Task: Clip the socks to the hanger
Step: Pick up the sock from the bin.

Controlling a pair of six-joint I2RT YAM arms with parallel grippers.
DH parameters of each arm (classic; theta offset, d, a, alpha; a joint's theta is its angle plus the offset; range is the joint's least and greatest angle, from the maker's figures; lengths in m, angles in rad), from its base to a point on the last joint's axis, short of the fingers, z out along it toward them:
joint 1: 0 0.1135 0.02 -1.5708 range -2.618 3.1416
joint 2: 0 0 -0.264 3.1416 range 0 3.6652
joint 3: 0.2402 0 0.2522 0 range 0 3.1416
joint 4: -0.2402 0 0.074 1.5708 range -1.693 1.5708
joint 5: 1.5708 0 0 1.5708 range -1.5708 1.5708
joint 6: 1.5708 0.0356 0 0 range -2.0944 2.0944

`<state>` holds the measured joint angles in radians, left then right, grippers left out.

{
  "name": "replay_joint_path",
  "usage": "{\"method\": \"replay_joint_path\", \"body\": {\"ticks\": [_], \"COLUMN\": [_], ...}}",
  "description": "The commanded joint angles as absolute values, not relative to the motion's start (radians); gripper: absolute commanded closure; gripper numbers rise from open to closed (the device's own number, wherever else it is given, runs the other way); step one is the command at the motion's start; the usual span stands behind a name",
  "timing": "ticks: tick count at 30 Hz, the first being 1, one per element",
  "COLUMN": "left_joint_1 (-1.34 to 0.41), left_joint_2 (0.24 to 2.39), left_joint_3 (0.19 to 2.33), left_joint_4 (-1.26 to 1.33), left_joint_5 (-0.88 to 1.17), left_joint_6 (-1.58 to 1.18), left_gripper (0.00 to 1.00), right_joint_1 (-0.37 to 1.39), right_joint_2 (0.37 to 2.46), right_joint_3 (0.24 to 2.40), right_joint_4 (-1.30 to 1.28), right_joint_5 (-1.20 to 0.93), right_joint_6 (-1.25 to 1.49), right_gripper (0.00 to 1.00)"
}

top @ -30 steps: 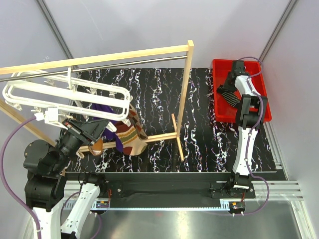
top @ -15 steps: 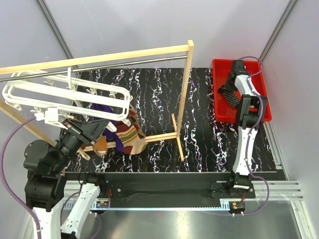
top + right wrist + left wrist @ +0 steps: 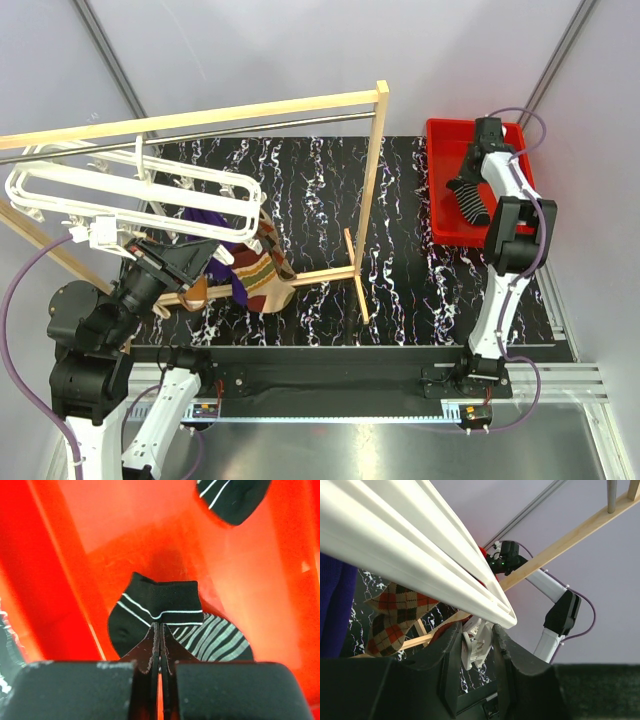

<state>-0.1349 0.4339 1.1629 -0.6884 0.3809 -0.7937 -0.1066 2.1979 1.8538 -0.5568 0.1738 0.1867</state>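
Two striped socks are in the red bin [image 3: 440,228], stripes pointing toward you; your right gripper [image 3: 160,632] pinches one's black end tight. The left wrist view and the top view show your left gripper [image 3: 475,630] squeezing a clip [image 3: 476,647] under the sideways hanger [image 3: 410,550].

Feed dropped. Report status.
Right pincer shut on striped black fabric sock in red plastic bin. Left pincer shut on small clip of white plastic hanger. Wooden frame between.
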Motion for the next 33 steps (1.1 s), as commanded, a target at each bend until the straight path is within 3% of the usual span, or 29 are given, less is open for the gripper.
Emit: {"method": "replay_joint_path", "body": {"ticks": [1,11,33], "left_joint_1": [-0.141,-0.140,-0.140], "left_joint_2": [0.431,0.428,0.414], "left_joint_3": [1.166,1.158,1.147], "left_joint_4": [-0.729,-0.723,-0.718], "left_joint_5": [0.408,0.417,0.420], "left_joint_6": [-0.787,-0.793,-0.802], "left_gripper": [1.00,1.00,1.00], "right_joint_1": [-0.103,-0.103,0.126], "right_joint_2": [2.083,1.824,1.129], "right_joint_3": [1.829,1.602,1.316], "right_joint_4": [-0.514,-0.434,-0.797], "right_joint_5": [0.193,0.157,0.238], "right_joint_6": [0.178,0.225,0.325], "right_gripper": [1.00,1.00,1.00]}}
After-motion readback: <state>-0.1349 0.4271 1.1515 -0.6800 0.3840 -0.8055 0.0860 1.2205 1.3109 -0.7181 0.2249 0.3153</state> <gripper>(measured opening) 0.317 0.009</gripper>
